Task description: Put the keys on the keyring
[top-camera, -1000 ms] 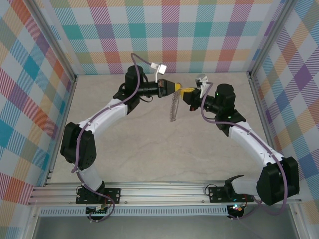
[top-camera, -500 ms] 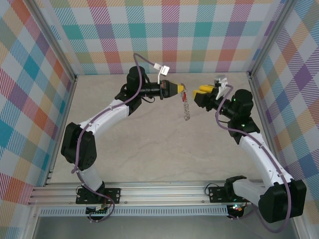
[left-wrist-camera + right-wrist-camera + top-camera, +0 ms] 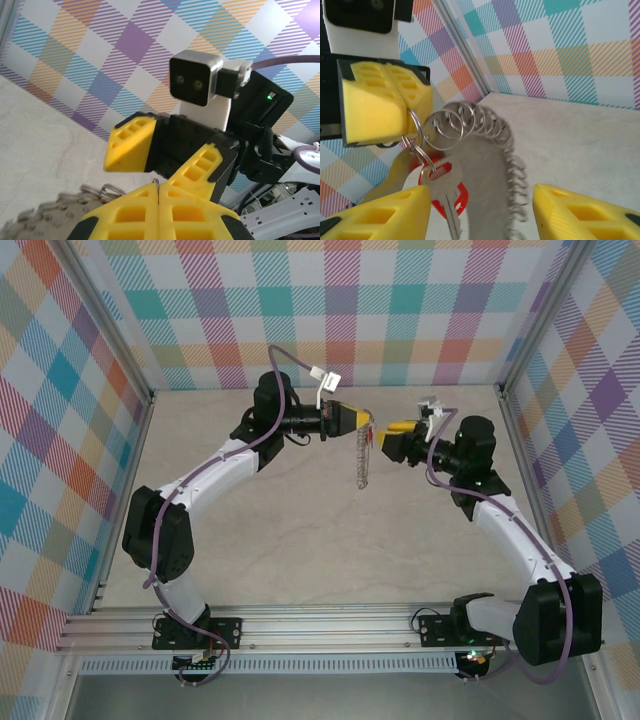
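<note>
Since half a second ago the right gripper point(image 3: 388, 438) has swung back in to just beside the left gripper point(image 3: 366, 422), and the keyring point(image 3: 361, 458) dangling below the left gripper has turned edge-on. Its fingers are pinched on a small loop at the ring's top, while the right gripper's jaws stand wide and empty. The key point(image 3: 445, 182) hangs from a loop just under the left gripper's tips, but threading looks unfinished; what comes next, I judge, is the right gripper closing again.
</note>
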